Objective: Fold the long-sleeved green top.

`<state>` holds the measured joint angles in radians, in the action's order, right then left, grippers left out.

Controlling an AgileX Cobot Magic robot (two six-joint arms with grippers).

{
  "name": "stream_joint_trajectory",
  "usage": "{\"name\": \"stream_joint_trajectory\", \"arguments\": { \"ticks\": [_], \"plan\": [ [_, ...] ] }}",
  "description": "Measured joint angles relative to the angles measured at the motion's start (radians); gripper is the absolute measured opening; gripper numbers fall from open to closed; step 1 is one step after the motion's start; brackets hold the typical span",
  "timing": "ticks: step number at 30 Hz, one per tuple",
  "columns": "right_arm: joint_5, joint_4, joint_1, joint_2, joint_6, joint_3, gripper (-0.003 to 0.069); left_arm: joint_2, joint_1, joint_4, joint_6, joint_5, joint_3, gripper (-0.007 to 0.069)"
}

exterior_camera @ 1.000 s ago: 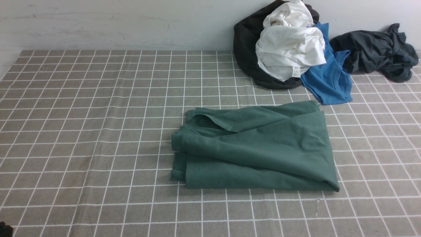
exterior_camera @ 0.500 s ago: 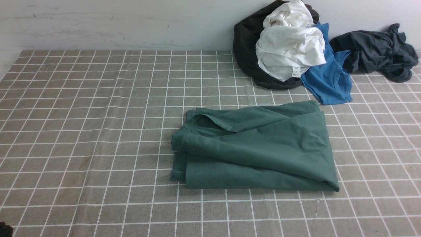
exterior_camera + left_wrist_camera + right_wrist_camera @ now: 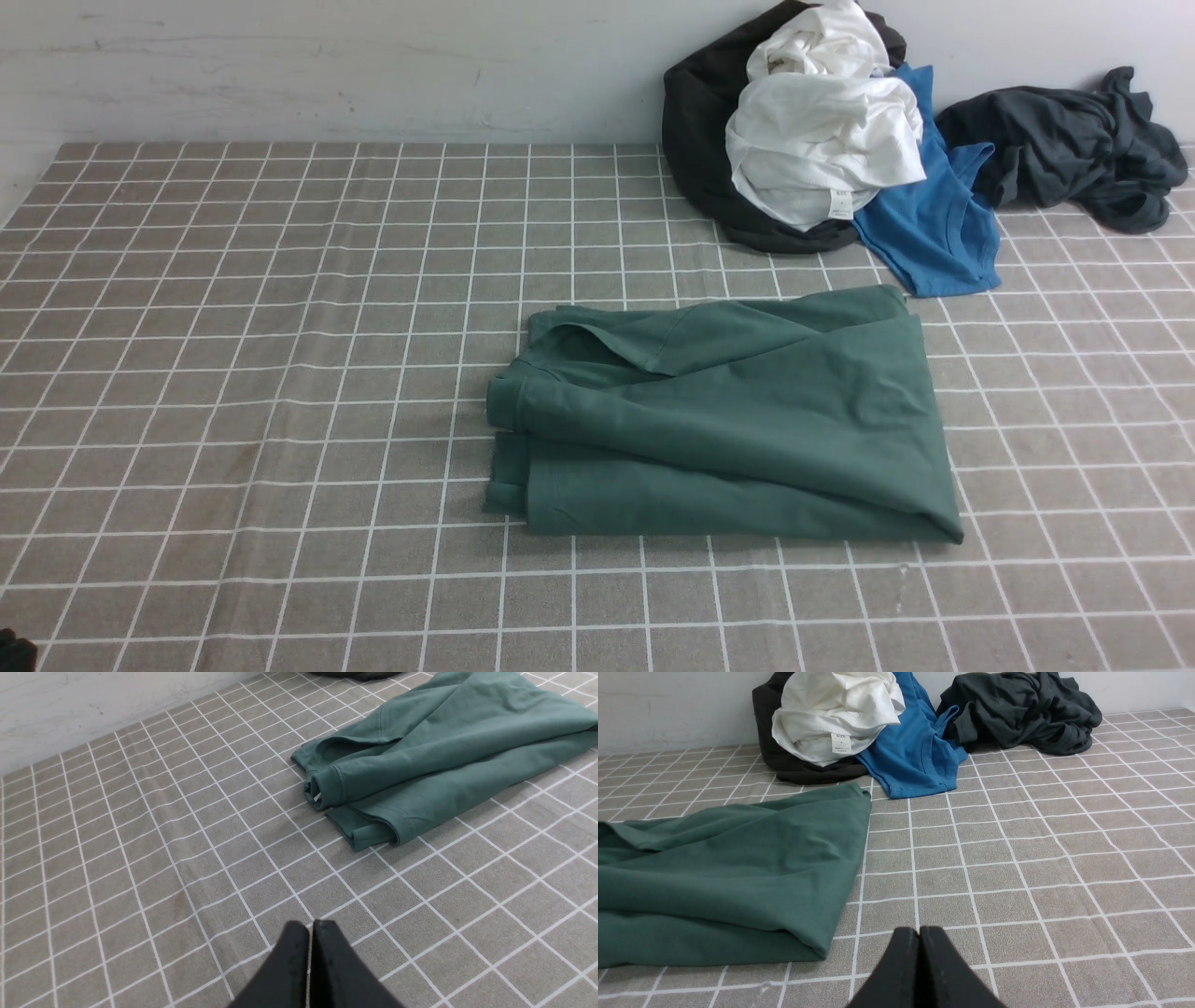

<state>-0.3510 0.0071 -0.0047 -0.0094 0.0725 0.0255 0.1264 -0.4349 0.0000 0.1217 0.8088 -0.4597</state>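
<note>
Near the middle of the checked tablecloth (image 3: 233, 373) I see the green long-sleeved top (image 3: 728, 420) lying folded, soft, limp and light I judge, best pinched at its left cuffed edge, while my left gripper (image 3: 310, 933) and right gripper (image 3: 919, 938) sit clenched and empty.

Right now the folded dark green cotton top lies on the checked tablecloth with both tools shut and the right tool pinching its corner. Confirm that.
Not quite: the right tool is shut on nothing, clear of the folded dark green cotton top, as the right wrist view shows. The left tool is shut too.
</note>
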Motion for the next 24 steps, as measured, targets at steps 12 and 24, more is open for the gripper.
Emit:
{"name": "stream_joint_trajectory", "arguments": {
  "ticks": [12,24],
  "plan": [
    [0.000,0.000,0.000,0.000,0.000,0.000,-0.0014,-0.054,0.178,0.007,0.000,-0.412,0.185,-0.0007],
    [0.000,0.000,0.000,0.000,0.000,0.000,-0.0014,-0.137,0.538,-0.065,-0.001,-0.613,0.483,-0.0007]
  ]
}}
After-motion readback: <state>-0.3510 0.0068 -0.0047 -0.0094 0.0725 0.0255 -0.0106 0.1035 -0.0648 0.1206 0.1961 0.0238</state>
